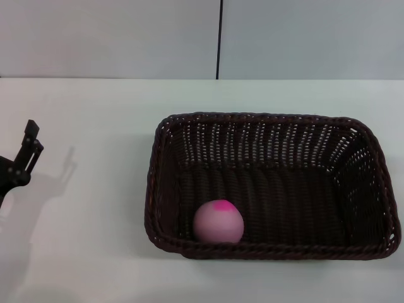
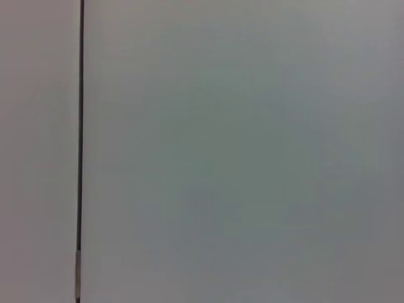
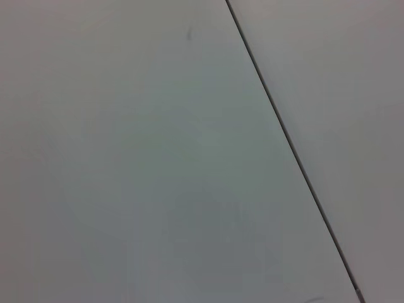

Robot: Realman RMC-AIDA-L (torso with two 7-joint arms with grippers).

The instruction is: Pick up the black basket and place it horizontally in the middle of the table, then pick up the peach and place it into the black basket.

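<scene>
1. The basket (image 1: 271,189) lies lengthwise across the table (image 1: 82,240), its long sides running left to right, set somewhat right of centre in the head view.
2. The peach (image 1: 218,222) sits inside the basket on its floor, at the near wall toward the left end, its deep pink spot facing up.
3. The left gripper (image 1: 28,148) is raised at the far left edge of the head view, well apart from the basket and holding nothing; how wide its fingers stand cannot be told from here.
4. Its shadow falls on the table just beside it.
5. The right gripper appears in no view.
6. Both wrist views show only a pale wall crossed by a thin dark seam (image 2: 80,126), which also runs up the wall behind the table in the head view.
</scene>
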